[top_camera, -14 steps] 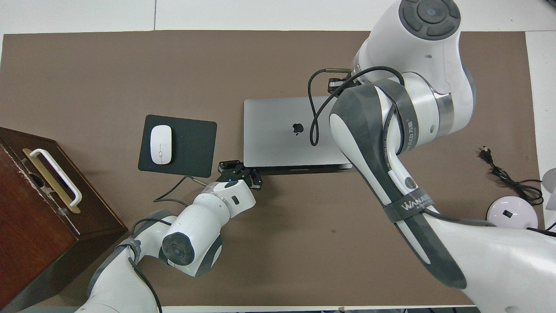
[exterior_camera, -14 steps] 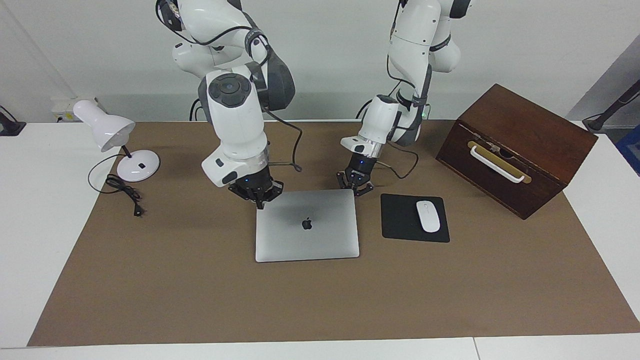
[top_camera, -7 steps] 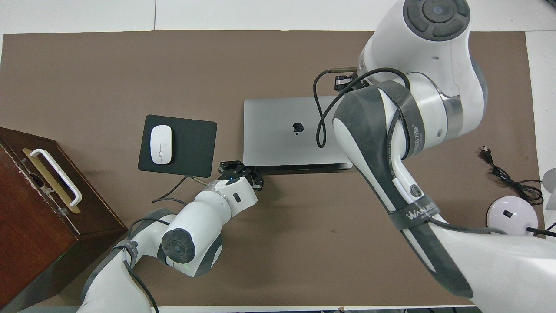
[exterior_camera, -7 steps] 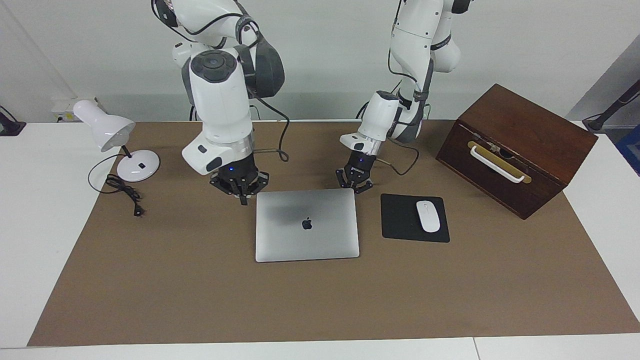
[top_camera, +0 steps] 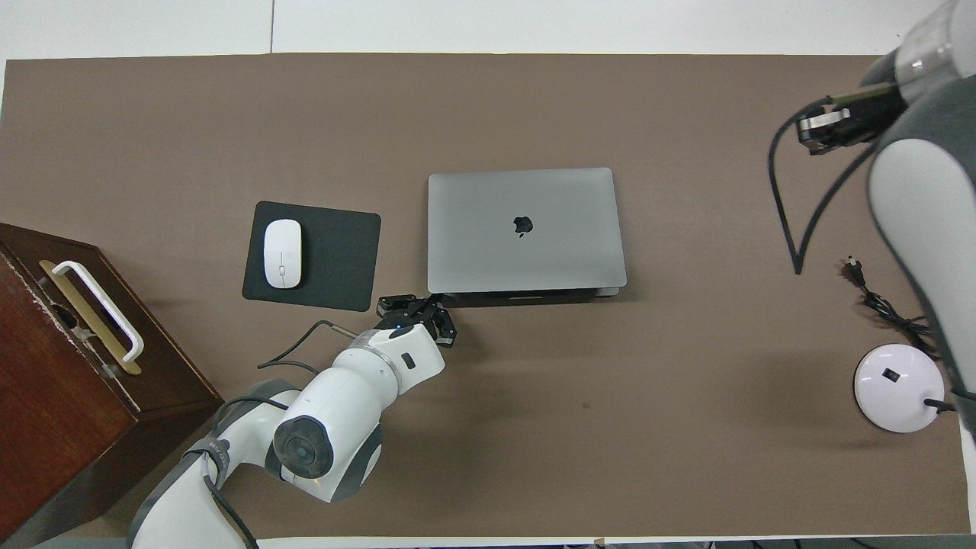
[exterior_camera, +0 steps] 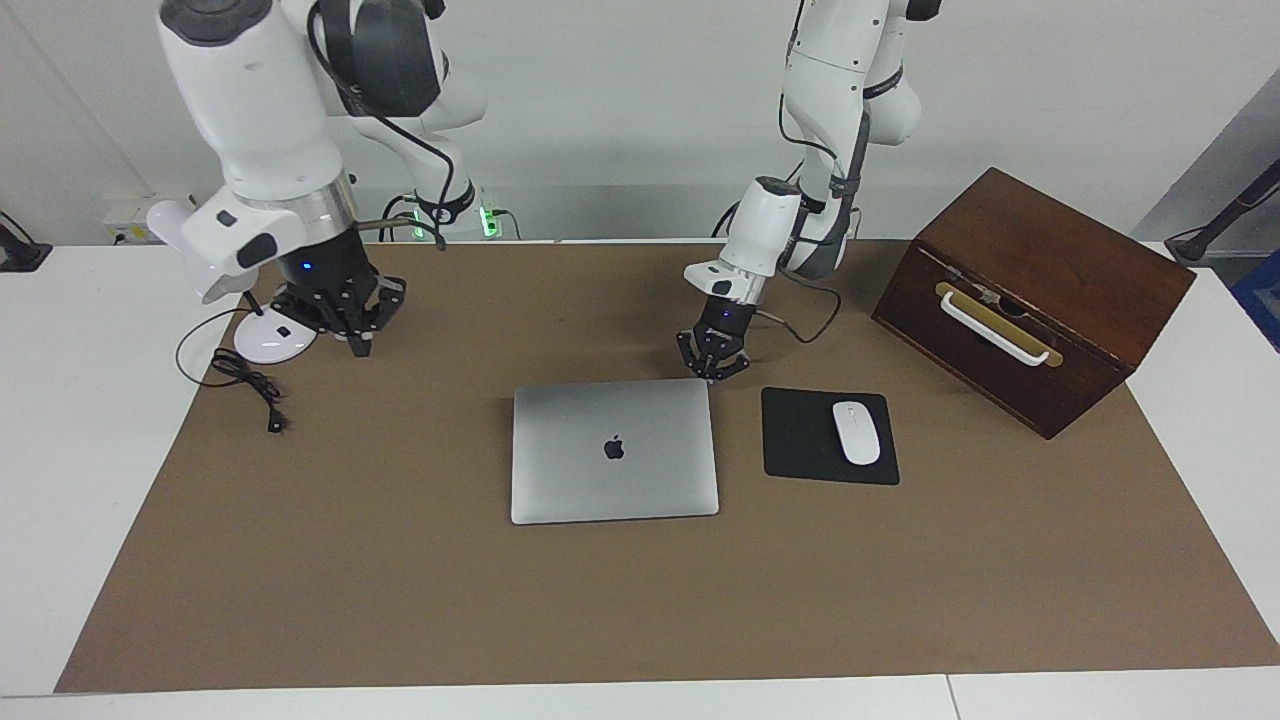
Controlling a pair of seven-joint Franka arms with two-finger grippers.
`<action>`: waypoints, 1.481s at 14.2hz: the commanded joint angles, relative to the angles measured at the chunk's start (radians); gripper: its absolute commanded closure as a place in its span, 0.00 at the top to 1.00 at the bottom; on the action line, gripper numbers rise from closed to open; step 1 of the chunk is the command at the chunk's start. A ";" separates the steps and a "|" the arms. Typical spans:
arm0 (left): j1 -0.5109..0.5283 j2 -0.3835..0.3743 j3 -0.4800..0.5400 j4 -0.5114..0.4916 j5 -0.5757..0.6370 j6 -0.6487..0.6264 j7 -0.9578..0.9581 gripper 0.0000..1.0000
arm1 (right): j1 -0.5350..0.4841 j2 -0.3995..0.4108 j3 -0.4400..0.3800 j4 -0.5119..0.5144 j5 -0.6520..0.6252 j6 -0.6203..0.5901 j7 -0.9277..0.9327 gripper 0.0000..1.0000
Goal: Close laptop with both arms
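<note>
At the right arm's end of the table a white desk lamp [exterior_camera: 268, 343] stands on the edge of the brown mat [exterior_camera: 400, 580]. The right gripper [exterior_camera: 345, 335] hangs high over the mat, well apart from the laptop; it is clenched. The laptop [exterior_camera: 614, 465] lies in the middle of the mat, shut flat, with the lid's logo up. The left gripper [exterior_camera: 712, 368] is low at the laptop's corner that is nearer to the robots; it seems just short of touching, and it is clenched too. Beside the laptop, toward the left arm's end, a white mouse [exterior_camera: 856, 432] rests on a black mouse pad [exterior_camera: 800, 440]. A wooden box [exterior_camera: 1030, 290] stands near the mat's end.
</note>
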State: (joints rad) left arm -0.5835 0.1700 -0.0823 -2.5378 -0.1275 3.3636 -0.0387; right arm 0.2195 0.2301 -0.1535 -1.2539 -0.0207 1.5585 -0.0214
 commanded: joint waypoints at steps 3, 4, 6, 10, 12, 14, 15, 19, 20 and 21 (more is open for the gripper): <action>-0.013 -0.121 0.007 -0.081 -0.006 -0.053 -0.010 0.00 | -0.065 -0.037 0.012 0.048 -0.008 -0.077 -0.088 1.00; -0.013 -0.145 0.007 -0.081 -0.006 -0.099 -0.010 0.00 | -0.066 -0.040 0.012 0.048 -0.008 -0.083 -0.089 1.00; -0.007 -0.225 0.009 -0.078 -0.006 -0.235 -0.010 0.00 | -0.081 -0.043 0.012 0.048 -0.007 -0.090 -0.089 1.00; 0.065 -0.296 0.013 -0.042 -0.010 -0.443 -0.009 0.00 | -0.164 -0.142 0.031 -0.056 0.005 -0.077 -0.109 1.00; 0.092 -0.297 0.021 0.008 -0.015 -0.533 -0.009 0.00 | -0.250 -0.184 0.092 -0.149 0.007 -0.017 -0.156 1.00; 0.137 -0.297 0.026 0.117 -0.039 -0.707 -0.009 0.00 | -0.278 -0.187 0.109 -0.176 -0.002 0.011 -0.155 1.00; 0.167 -0.305 0.027 0.175 -0.040 -0.813 -0.007 0.00 | -0.288 -0.186 0.117 -0.179 -0.001 0.018 -0.143 1.00; 0.270 -0.319 0.029 0.278 -0.047 -0.992 -0.001 0.00 | -0.368 -0.202 0.255 -0.213 -0.004 0.031 -0.023 1.00; 0.299 -0.320 0.029 0.299 -0.047 -1.030 0.003 0.00 | -0.371 -0.202 0.255 -0.216 -0.004 0.032 -0.031 1.00; 0.339 -0.320 0.029 0.333 -0.047 -1.084 0.023 0.00 | -0.371 -0.206 0.255 -0.229 -0.004 0.032 -0.028 1.00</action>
State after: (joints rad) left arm -0.3039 -0.1385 -0.0465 -2.2493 -0.1517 2.3721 -0.0433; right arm -0.1220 0.0618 0.0817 -1.4209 -0.0199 1.5629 -0.0597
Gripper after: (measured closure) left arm 0.991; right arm 0.000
